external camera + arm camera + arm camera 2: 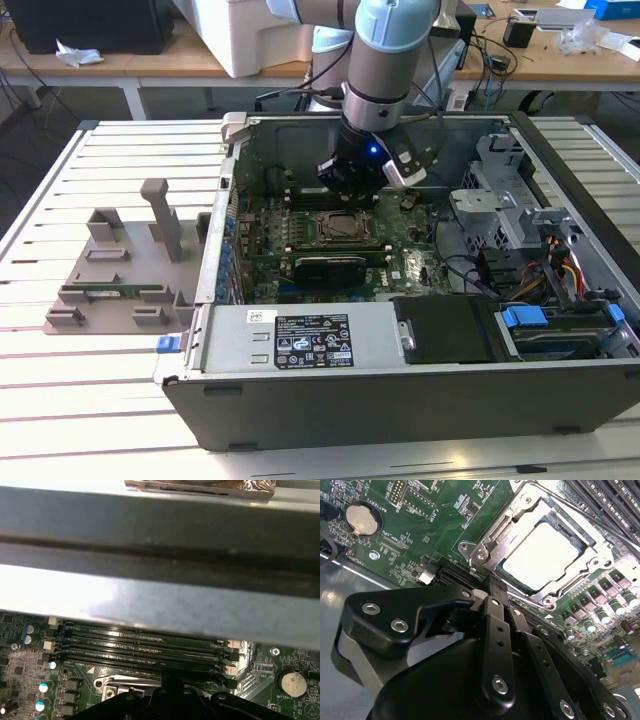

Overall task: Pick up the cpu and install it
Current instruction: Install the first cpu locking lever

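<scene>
Now one cpu (542, 555) sits in its socket; hand (492, 587) hovers, grip unclear.

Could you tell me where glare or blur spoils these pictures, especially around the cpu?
In the second wrist view, glare bleaches the cpu in its socket nearly white, and the claw's black body is near and soft. In the first wrist view, the case wall is blurred with a bright patch. The exterior view is evenly lit.

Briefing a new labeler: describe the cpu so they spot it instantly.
Look inside the open computer case, at the green motherboard. Near its middle sits a metal socket frame; the cpu lies within it. It is the one flat, shiny silver square, unlike the long memory slots beside it.
</scene>
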